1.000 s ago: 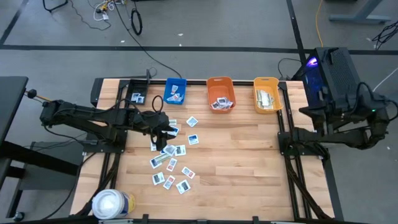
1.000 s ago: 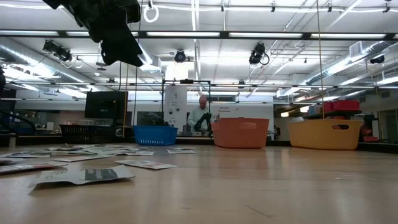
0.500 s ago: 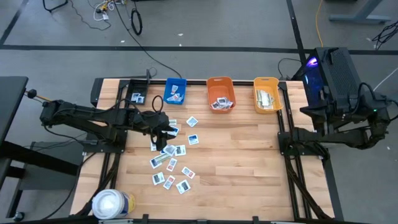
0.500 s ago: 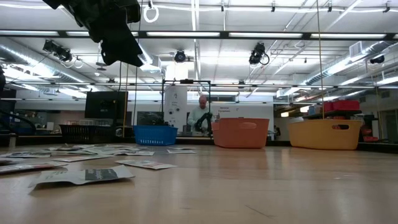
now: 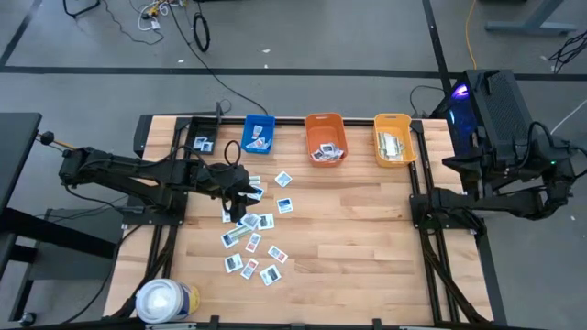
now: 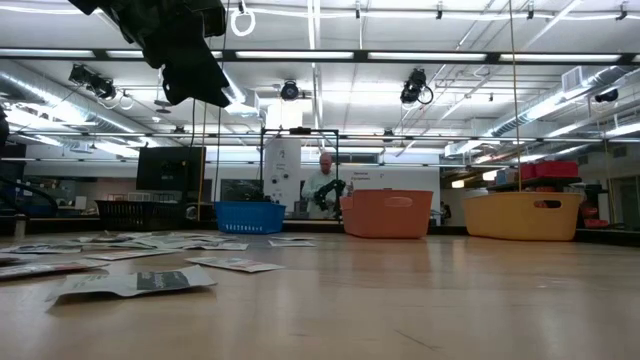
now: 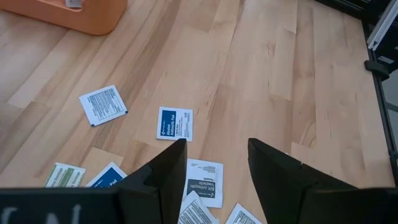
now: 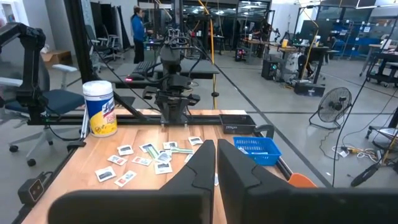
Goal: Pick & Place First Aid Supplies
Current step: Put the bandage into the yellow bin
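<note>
The first aid supplies, small flat white packets (image 5: 251,225) with blue print, lie scattered on the left half of the wooden table; some also lie in the bins. My left gripper (image 5: 241,195) hangs open above the far end of the scatter, clear of the table. In the left wrist view its fingers (image 7: 217,160) frame bare air, with a packet (image 7: 175,123) just ahead and another (image 7: 203,183) beneath. The low view shows it high at the upper left (image 6: 195,75). My right gripper (image 8: 216,157) is shut, raised level off the table's right edge (image 5: 429,203).
Blue bin (image 5: 259,134), orange bin (image 5: 325,138) and yellow bin (image 5: 393,140) stand in a row along the far edge. A white canister (image 5: 166,301) stands at the near left corner. Two packets lie at the far left, in a black bin. The table's right half is bare wood (image 5: 358,238).
</note>
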